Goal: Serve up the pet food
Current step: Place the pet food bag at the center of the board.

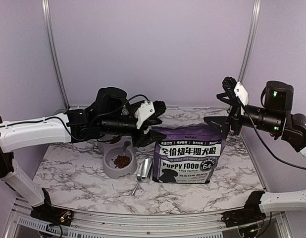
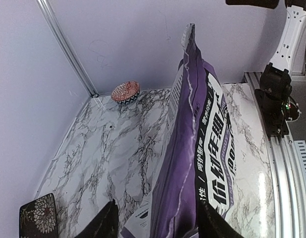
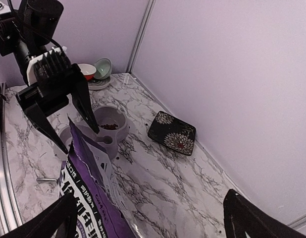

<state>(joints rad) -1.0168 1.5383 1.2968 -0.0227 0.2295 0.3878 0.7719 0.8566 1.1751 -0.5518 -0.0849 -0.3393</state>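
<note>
Pet food [image 1: 122, 161] lies as a small heap of reddish-brown pellets in one compartment of the grey double bowl [image 1: 109, 168]. That is the compartment nearer the arm bases in the top view. The other compartment is mostly hidden under the left arm.

Just right of the bowl, the purple-and-white bag [image 1: 187, 154] stands upright on the marble-patterned table [image 1: 78, 181]. Its front shows a row of large black Chinese characters, then "PUPPY FOOD" in black capitals, and a round badge with "64" at the right. A dark dog silhouette sits below; the smaller lines of print are too fine to read. A shiny metal scoop [image 1: 143, 170] rests on the table between bowl and bag, close to both.

The left claw [image 1: 149, 133] is at the bag's top left corner. Its jaws are partly spread, one on each side of the bag's upper edge, and the right wrist view shows gaps between fingers and bag, so nothing is clamped. The right claw [image 1: 225, 122] hangs just beyond the bag's top right corner, jaws spread wide and holding nothing.

A black dish with white flowers [image 3: 172, 133] lies by the back wall. A small red-patterned bowl [image 2: 126, 91] sits in one back corner, and stacked bowls [image 3: 96, 70] stand in the other.
</note>
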